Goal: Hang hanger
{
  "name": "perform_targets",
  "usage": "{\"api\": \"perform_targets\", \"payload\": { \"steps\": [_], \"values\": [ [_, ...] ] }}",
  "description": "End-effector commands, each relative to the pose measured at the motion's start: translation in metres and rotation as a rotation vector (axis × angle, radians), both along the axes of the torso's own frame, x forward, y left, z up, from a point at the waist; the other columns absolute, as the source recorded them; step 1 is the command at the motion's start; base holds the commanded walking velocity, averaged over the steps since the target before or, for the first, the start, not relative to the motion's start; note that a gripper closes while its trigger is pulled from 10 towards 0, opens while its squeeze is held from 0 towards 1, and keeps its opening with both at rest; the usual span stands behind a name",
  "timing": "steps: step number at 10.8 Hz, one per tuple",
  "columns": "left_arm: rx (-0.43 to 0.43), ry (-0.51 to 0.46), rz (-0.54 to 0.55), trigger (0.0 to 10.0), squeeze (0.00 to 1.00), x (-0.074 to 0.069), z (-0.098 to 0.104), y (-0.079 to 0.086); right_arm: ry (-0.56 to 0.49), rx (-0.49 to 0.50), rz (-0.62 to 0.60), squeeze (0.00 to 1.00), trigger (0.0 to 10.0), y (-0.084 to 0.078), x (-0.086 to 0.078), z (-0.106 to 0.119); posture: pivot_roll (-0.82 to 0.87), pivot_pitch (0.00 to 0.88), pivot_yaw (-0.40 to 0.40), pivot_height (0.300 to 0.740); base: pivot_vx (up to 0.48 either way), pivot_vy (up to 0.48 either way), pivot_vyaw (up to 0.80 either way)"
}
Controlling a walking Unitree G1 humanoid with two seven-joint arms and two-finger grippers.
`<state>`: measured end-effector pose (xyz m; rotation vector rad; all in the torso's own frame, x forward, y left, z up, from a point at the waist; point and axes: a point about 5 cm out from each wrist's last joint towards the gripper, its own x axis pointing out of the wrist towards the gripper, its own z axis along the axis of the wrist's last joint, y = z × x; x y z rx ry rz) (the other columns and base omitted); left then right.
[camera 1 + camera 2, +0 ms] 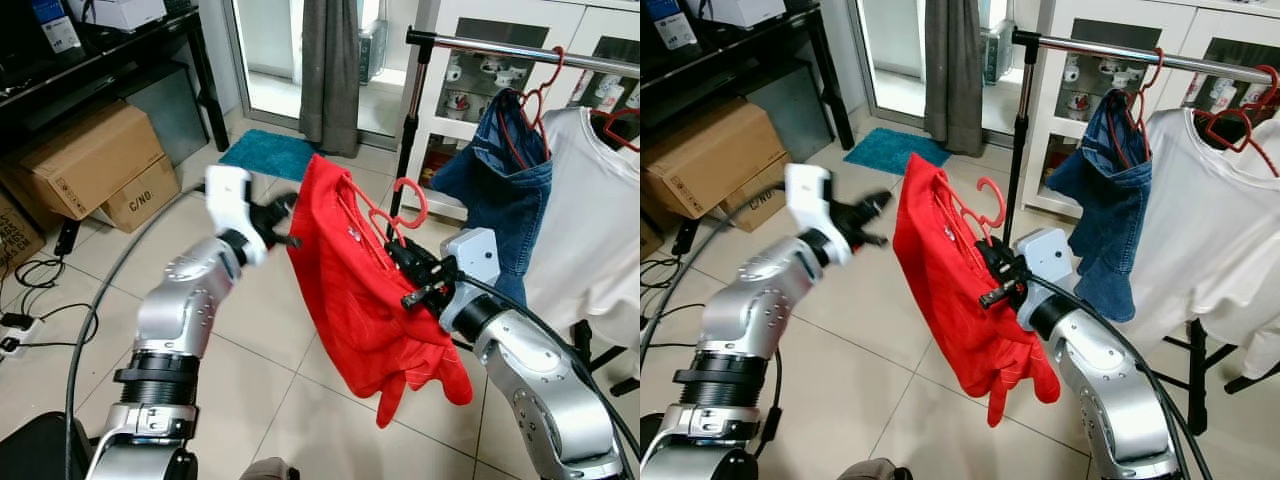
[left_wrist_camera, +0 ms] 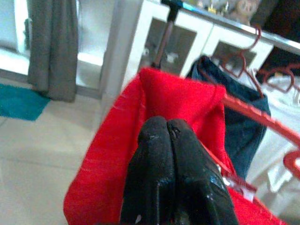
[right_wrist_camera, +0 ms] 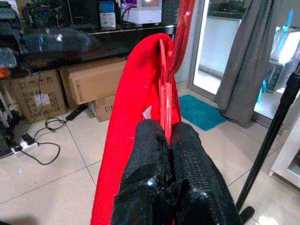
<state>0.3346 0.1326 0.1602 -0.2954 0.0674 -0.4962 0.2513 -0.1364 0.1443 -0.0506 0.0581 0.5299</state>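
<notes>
A red garment (image 1: 350, 290) hangs on a red hanger (image 1: 410, 200) in mid-air, left of the clothes rail (image 1: 520, 50) and lower than it. My right gripper (image 1: 408, 268) is shut on the hanger; its red bar (image 3: 165, 112) runs between the two black fingers (image 3: 150, 154). My left gripper (image 1: 283, 224) is at the garment's left edge, at shoulder height. In the left wrist view its fingers (image 2: 161, 159) are pressed together with the red cloth (image 2: 173, 103) just beyond them. Whether they touch the cloth I cannot tell.
Blue jeans (image 1: 505, 170) and a white shirt (image 1: 590, 200) hang on the rail from red hangers. The rack's black post (image 1: 408, 140) stands just behind the garment. Cardboard boxes (image 1: 90, 160), floor cables (image 1: 30, 300), a teal mat (image 1: 265, 155) and a grey curtain (image 1: 330, 70) lie to the left.
</notes>
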Motion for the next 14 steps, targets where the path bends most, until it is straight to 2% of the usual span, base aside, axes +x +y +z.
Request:
{"api": "perform_targets", "payload": {
  "steps": [1,2,3,5,6,8,9,10,11,12,14],
  "values": [
    [-0.074,-0.024,0.026,2.2,0.00,0.001,0.010,0.003,-0.033,0.008,-0.016,0.00,0.0,-0.003,0.003,0.006,0.09,0.000,0.071,0.740,0.000,0.000,0.00],
    [-0.109,-0.002,-0.028,10.0,0.64,-0.002,0.006,0.001,-0.037,0.007,-0.015,0.00,0.0,-0.003,0.003,0.007,0.09,0.000,0.071,0.740,0.000,0.000,0.00],
    [-0.172,0.039,-0.204,10.0,1.00,-0.014,-0.007,0.000,-0.052,0.007,-0.015,0.00,0.0,-0.003,0.003,0.011,0.09,0.000,0.076,0.740,0.000,0.000,0.00],
    [-0.269,0.065,-0.262,10.0,1.00,-0.023,-0.017,0.018,-0.077,0.014,-0.001,0.00,0.0,-0.002,0.003,0.021,0.09,0.000,0.075,0.740,0.000,0.000,0.00],
    [-0.363,0.091,-0.358,10.0,1.00,-0.029,-0.017,0.017,-0.089,0.013,0.021,0.00,0.0,0.001,0.003,0.025,0.09,0.000,0.070,0.740,0.000,0.000,0.00],
    [-0.357,0.132,-0.470,10.0,1.00,-0.032,-0.022,0.005,-0.099,0.006,0.046,0.00,0.0,0.004,0.003,0.029,0.09,0.000,0.069,0.740,0.000,0.000,0.00],
    [-0.350,0.144,-0.466,10.0,1.00,-0.030,-0.025,0.002,-0.101,0.005,0.048,0.00,0.0,0.004,0.003,0.029,0.08,0.000,0.073,0.740,0.000,0.000,0.00],
    [-0.347,0.199,-0.379,10.0,1.00,-0.017,-0.037,0.000,-0.104,-0.001,0.055,0.00,0.0,0.005,0.002,0.031,0.07,0.000,0.080,0.740,0.000,0.000,0.00],
    [-0.351,0.206,-0.353,10.0,0.89,-0.014,-0.039,0.000,-0.105,-0.003,0.056,0.00,0.0,0.005,0.001,0.031,0.07,0.000,0.084,0.740,0.000,0.000,0.00],
    [-0.362,0.196,-0.329,10.0,0.00,-0.011,-0.038,-0.001,-0.107,-0.006,0.057,0.00,0.0,0.004,0.000,0.032,0.07,0.000,0.084,0.740,0.000,0.000,0.00],
    [-0.401,0.200,-0.325,10.0,0.00,-0.006,-0.039,-0.006,-0.111,-0.009,0.065,0.00,0.0,0.005,0.001,0.034,0.07,0.000,0.082,0.740,0.000,0.000,0.00]
  ]
}}
